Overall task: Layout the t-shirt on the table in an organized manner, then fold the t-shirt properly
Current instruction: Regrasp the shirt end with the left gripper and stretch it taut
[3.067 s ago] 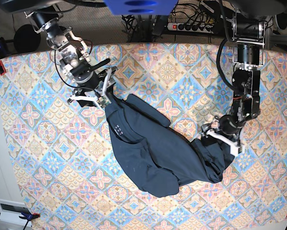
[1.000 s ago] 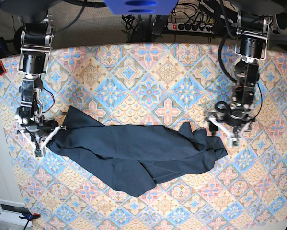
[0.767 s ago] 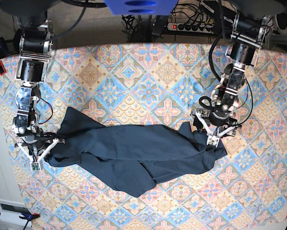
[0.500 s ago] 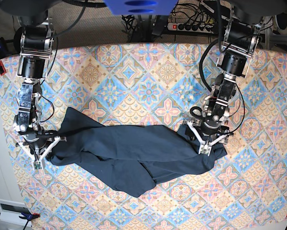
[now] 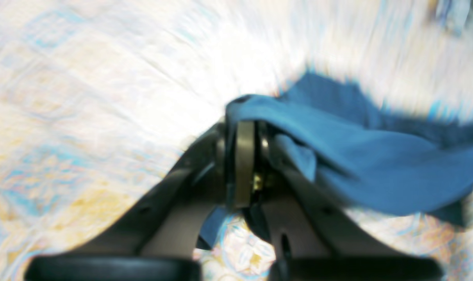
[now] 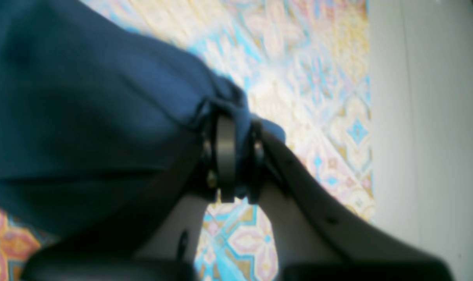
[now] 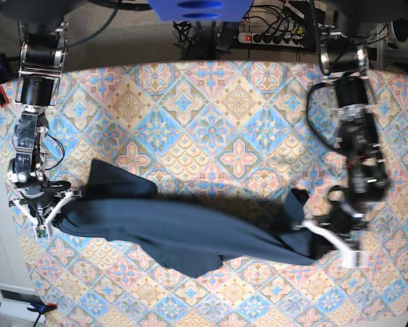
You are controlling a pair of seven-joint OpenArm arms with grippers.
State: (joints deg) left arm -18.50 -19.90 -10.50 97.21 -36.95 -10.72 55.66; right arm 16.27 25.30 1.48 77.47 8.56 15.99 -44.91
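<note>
The dark navy t-shirt (image 7: 183, 231) lies stretched in a long band across the near half of the patterned table (image 7: 210, 102). Its left end is pinched by my right gripper (image 7: 50, 216), near the table's left edge. My left gripper (image 7: 324, 240) is at the shirt's bunched right end. In the right wrist view the right gripper (image 6: 238, 156) is shut on a fold of the t-shirt (image 6: 84, 117). The blurred left wrist view shows the left gripper (image 5: 252, 156) shut on the t-shirt (image 5: 377, 171), whose cloth drapes over one finger.
A power strip and cables (image 7: 272, 37) lie beyond the table's far edge. A grey floor strip (image 6: 427, 117) runs close beside the right gripper. A white device (image 7: 13, 300) sits off the table's near left corner.
My left gripper has shut on the shirt's right end and swung right and toward the near edge, pulling the cloth longer and flatter. The right gripper has shut on the shirt's left end and moved a good way.
</note>
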